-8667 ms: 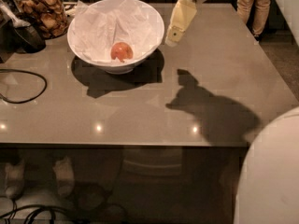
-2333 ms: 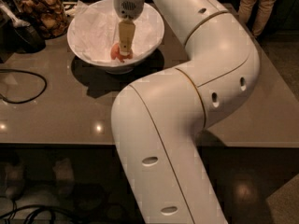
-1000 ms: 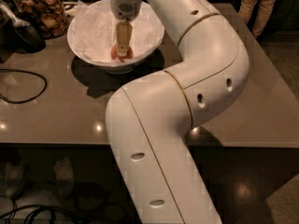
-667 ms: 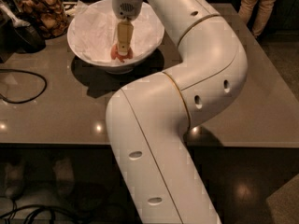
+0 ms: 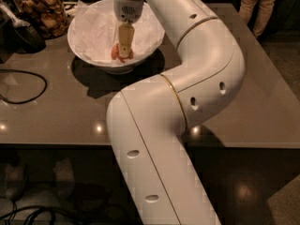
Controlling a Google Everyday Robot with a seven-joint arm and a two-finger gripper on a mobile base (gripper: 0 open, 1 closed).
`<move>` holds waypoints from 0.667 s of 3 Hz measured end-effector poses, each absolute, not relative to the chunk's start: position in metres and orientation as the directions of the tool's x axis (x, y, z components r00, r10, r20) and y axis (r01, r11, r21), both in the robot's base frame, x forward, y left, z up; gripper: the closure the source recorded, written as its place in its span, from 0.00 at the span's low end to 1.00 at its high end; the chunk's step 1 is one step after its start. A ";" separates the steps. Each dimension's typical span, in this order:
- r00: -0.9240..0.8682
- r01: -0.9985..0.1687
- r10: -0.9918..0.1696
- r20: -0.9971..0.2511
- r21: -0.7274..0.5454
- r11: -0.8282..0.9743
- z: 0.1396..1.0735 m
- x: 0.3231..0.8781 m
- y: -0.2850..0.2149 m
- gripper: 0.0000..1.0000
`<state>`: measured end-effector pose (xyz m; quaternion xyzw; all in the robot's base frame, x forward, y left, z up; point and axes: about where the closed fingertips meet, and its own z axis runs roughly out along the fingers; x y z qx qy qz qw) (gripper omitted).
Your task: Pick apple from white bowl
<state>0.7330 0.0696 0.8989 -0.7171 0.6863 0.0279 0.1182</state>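
The white bowl (image 5: 79,37), wide and lined with crumpled white paper, stands at the far left-middle of the grey table. The small reddish-orange apple (image 5: 115,54) lies at the bottom of the bowl. My gripper (image 5: 123,51) reaches straight down into the bowl. Its cream-coloured tip is at the apple and covers the apple's middle, so only the apple's left and right edges show. My white arm runs from the bottom of the view up and over to the bowl.
A glass jar of brown snacks (image 5: 42,11) stands left of the bowl, next to a dark object (image 5: 21,34). A black cable (image 5: 23,86) loops on the table's left side. A person's legs (image 5: 260,3) are beyond the far right corner.
Earlier the gripper hung right of the bowl. It has since come down into the bowl onto the apple. Over the last second it stays there and the apple has not moved.
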 end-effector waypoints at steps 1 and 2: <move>0.055 -0.992 -0.978 -0.203 -0.120 -0.031 0.894 0.734 0.071 0.29; 0.052 -0.994 -0.978 -0.203 -0.109 -0.030 0.888 0.734 0.071 0.28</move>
